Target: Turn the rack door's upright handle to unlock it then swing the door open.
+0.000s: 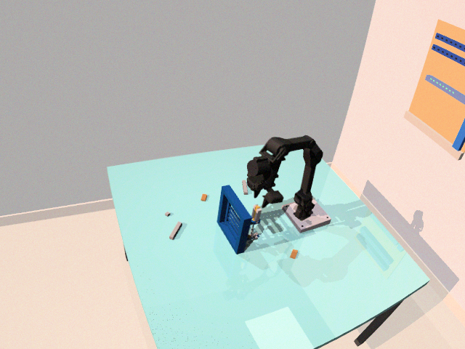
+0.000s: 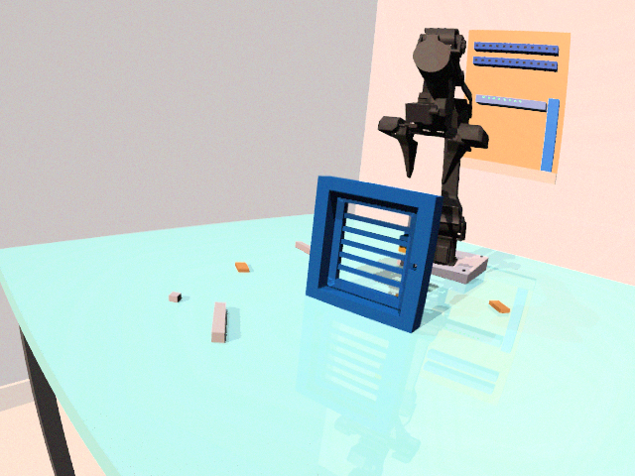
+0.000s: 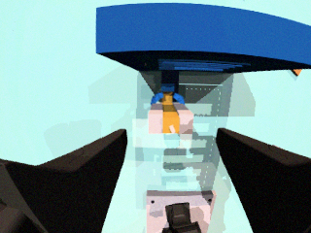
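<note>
The blue frame (image 1: 242, 240) (image 2: 379, 188) (image 3: 194, 29) stands upright on the table. The slatted blue door (image 2: 369, 296) sits inside it and looks closed. The upright handle (image 1: 256, 208) (image 2: 402, 249) (image 3: 170, 120), pale with an orange stripe, sticks out on the robot's side of the door. In the exterior view it shows only partly, through the slats. My gripper (image 1: 259, 201) (image 2: 427, 178) (image 3: 173, 135) is open and empty, fingers pointing down, above the handle. In the wrist view the handle lies between the two fingers' lines, beyond the tips, untouched.
The arm's base plate (image 1: 315, 221) (image 2: 469, 266) (image 3: 157, 210) is behind the handle. An orange block (image 1: 293, 254) (image 2: 499, 305) lies to one side, another (image 1: 203, 197) (image 2: 242, 267) on the other. Pale bars (image 1: 175, 230) (image 2: 219, 322) (image 1: 245, 187) and a small cube (image 1: 167, 214) (image 2: 175, 297) lie around.
</note>
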`<state>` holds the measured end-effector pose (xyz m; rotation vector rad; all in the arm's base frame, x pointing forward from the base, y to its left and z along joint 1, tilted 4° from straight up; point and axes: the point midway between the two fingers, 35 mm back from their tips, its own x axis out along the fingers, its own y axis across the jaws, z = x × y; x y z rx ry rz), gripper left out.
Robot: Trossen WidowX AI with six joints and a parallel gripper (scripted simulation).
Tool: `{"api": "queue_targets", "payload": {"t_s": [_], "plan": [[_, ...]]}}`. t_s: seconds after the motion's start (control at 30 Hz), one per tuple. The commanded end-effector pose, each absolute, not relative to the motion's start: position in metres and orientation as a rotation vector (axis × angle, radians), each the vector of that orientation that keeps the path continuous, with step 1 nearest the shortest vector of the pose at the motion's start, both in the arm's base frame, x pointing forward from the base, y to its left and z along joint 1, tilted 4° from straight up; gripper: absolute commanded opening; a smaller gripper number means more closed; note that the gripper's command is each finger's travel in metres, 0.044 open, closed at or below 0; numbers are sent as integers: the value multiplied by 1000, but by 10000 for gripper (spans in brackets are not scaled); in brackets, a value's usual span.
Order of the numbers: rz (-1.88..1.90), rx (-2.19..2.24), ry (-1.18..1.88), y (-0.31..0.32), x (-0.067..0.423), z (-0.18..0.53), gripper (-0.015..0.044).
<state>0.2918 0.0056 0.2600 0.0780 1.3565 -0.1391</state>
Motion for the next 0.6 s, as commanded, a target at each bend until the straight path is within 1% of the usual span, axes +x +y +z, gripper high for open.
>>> {"api": "queue_targets", "payload": {"t_s": [0.0, 0.57], "plan": [[-147, 78, 1376, 5, 293, 255, 295], [-150, 83, 1417, 4, 298, 228, 295]]}}
